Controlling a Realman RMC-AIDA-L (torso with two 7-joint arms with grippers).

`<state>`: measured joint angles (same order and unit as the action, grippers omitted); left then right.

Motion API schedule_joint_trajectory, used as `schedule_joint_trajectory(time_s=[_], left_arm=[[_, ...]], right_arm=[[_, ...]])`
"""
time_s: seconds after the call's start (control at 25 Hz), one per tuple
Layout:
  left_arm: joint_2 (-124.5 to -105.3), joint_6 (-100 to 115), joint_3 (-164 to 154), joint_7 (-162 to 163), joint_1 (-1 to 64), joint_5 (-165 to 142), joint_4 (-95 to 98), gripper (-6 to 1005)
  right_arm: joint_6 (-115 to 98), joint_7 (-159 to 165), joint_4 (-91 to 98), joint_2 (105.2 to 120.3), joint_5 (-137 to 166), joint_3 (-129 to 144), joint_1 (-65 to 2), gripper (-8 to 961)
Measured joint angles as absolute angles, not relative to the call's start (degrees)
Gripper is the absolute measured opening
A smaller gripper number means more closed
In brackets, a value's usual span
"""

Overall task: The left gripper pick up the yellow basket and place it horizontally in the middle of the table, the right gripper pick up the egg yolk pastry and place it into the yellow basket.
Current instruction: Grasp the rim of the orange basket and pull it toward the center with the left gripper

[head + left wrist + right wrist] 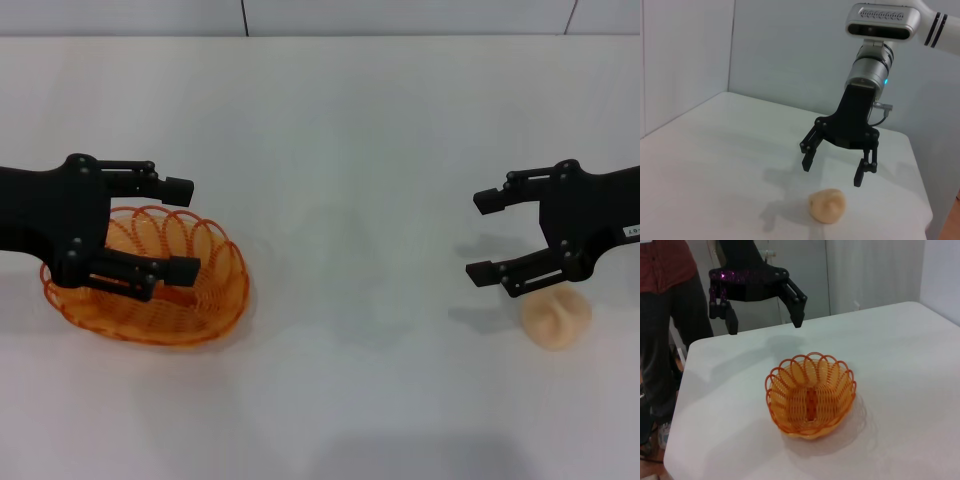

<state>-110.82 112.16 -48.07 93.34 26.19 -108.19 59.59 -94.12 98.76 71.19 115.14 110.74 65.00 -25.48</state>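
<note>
The yellow basket [215,290] sits on the white table [340,150] at the left, upright and empty. My left gripper [182,227] hovers over it, open and empty. In the right wrist view the left gripper [765,322] hangs clear above and behind the basket [810,395]. The egg yolk pastry [557,318] lies on the table at the right. My right gripper [482,237] hovers open and empty just above it, its fingertips toward the table's middle. The left wrist view shows the right gripper [832,172] open above the pastry [827,205], not touching it.
A person in a red shirt [665,315] stands beyond the table edge on the basket's side. A wall runs along the table's far edge [320,36]. The table's corner and edge [920,200] lie close to the pastry.
</note>
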Motion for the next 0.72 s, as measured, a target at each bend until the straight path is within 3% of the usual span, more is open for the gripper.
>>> schedule_joint_trajectory(time_s=[0.72], left_arm=[[-110.38,110.8,-47.4,94.0,26.2,-108.9,59.2,893]], right_arm=[[-92.5,98.9,70.8,115.21,110.4,64.8,-25.5,859]])
